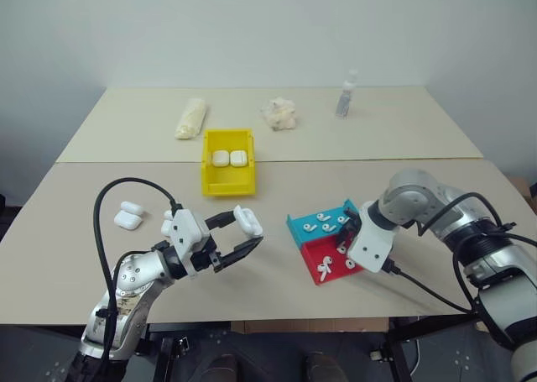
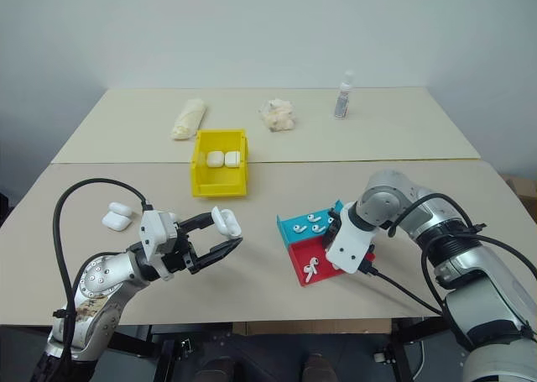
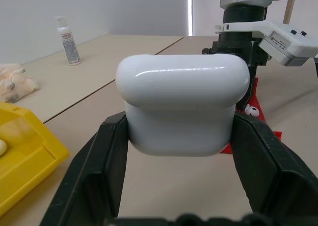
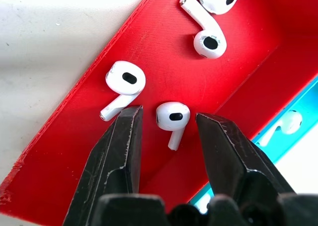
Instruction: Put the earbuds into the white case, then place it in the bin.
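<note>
My left gripper (image 1: 245,233) is shut on a white case (image 3: 181,107) and holds it above the table in front of the yellow bin (image 1: 226,185). The black fingers (image 3: 107,156) clamp the case's lower sides. Two more white cases (image 1: 229,158) lie inside the bin. My right gripper (image 4: 168,114) points down into the red tray (image 4: 74,136), open, with one earbud (image 4: 172,116) lying between its fingers and a gap on each side. Other earbuds (image 4: 124,82) lie around it. More earbuds (image 1: 323,223) lie in the blue tray (image 1: 295,228) beside the red one.
Two spare white cases (image 1: 128,216) lie on the table at the left. At the back stand a spray bottle (image 1: 346,94), a crumpled tissue (image 1: 278,113) and a rolled cloth (image 1: 190,117). A seam runs between the two tabletops under the bin.
</note>
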